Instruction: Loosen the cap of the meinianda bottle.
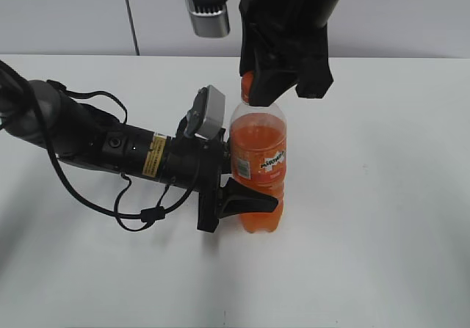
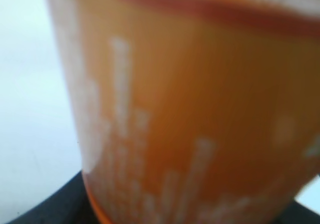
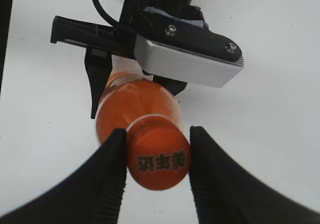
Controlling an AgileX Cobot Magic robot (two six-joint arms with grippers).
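The meinianda bottle (image 1: 258,152) stands upright on the white table, with orange drink and an orange label. My left gripper (image 1: 253,192) is shut on its ridged lower body from the left. In the left wrist view the bottle (image 2: 200,108) fills the frame, blurred. My right gripper (image 1: 283,86) comes down from above and covers most of the orange cap (image 1: 247,86). In the right wrist view the cap (image 3: 157,161), with dark characters on top, sits between my right gripper's (image 3: 158,134) two black fingers, which touch its sides. The bottle's shoulder (image 3: 135,103) shows below the cap.
The left arm (image 1: 110,148) lies low across the white table (image 1: 382,218) with a looped black cable (image 1: 139,214) under it. Its grey wrist camera housing (image 1: 209,111) sits close to the bottle's shoulder and shows in the right wrist view (image 3: 187,58).
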